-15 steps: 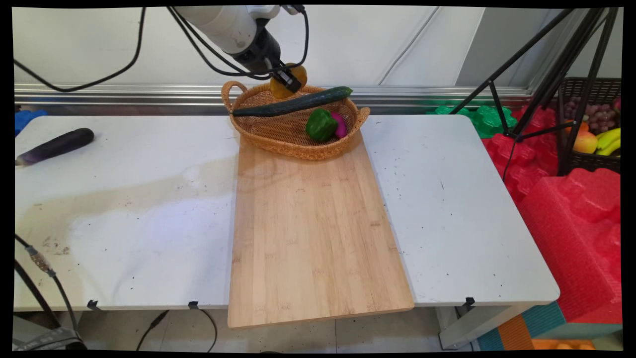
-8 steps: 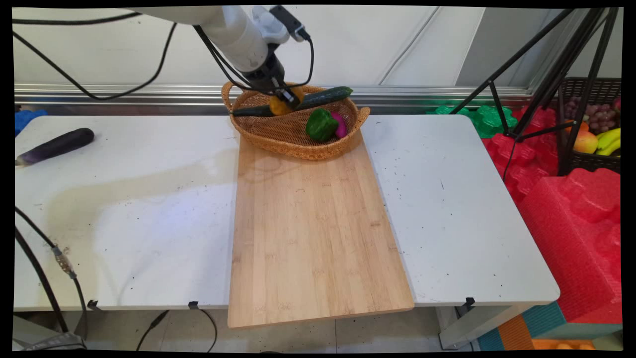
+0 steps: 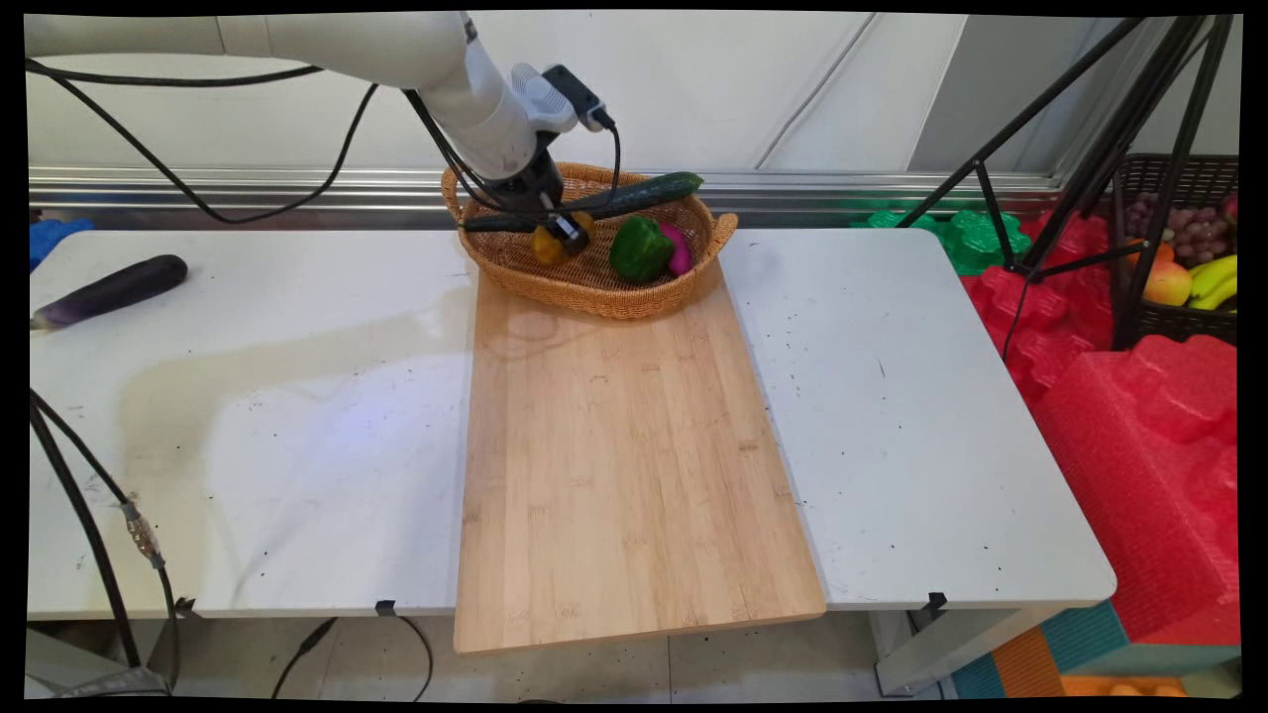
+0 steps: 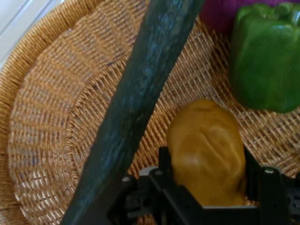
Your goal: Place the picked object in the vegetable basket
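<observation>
Basket holds cucumber, green pepper; jaws grip potato.

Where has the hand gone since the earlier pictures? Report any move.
Yes: the hand, gripping the yellow-orange lumpy vegetable, has come down from above the woven wicker basket's far rim into it.

At the frame's top centre the gripper is down inside the wicker basket, clamped on a potato. A cucumber spans the rim; a green pepper sits right. An eggplant lies far left.
</observation>
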Controlling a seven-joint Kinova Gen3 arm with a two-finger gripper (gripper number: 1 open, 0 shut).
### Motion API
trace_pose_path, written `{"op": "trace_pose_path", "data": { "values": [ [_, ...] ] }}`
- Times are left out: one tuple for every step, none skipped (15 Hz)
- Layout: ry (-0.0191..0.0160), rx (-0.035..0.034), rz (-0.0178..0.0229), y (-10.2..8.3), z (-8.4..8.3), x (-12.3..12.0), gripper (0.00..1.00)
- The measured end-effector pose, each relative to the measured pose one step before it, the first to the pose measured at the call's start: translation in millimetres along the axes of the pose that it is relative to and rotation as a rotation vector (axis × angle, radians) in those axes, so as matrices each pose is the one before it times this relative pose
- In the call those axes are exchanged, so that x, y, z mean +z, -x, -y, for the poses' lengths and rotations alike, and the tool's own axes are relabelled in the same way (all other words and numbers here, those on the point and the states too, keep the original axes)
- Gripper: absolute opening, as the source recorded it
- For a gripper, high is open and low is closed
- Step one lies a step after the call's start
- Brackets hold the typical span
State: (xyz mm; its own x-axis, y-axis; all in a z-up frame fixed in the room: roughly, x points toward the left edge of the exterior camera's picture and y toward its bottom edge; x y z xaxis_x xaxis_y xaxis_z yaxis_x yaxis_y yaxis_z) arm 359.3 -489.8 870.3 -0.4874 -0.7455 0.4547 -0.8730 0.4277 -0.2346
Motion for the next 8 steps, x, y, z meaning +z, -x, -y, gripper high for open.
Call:
{"op": "trace_pose_path", "data": {
  "values": [
    [0.00497,0.00584,0.00695,1.15,0.18,4.29,0.0],
    [0.00471,0.00593,0.00571,0.86,0.05,3.8,0.0],
    [0.00445,0.00647,0.00352,0.4,-0.06,3.13,0.0],
    [0.0023,0.00389,0.00122,0.11,-0.01,1.56,0.0],
    [0.00264,0.00655,0.00031,-0.12,-0.17,1.56,0.0],
    [0.00205,0.00505,-0.00054,-0.23,-0.09,1.05,0.0],
    [0.00275,0.00809,-0.00285,-0.71,-0.22,0.98,1.0],
    [0.00168,0.00528,-0.00201,-0.52,-0.18,0.49,1.0]
  ]
}}
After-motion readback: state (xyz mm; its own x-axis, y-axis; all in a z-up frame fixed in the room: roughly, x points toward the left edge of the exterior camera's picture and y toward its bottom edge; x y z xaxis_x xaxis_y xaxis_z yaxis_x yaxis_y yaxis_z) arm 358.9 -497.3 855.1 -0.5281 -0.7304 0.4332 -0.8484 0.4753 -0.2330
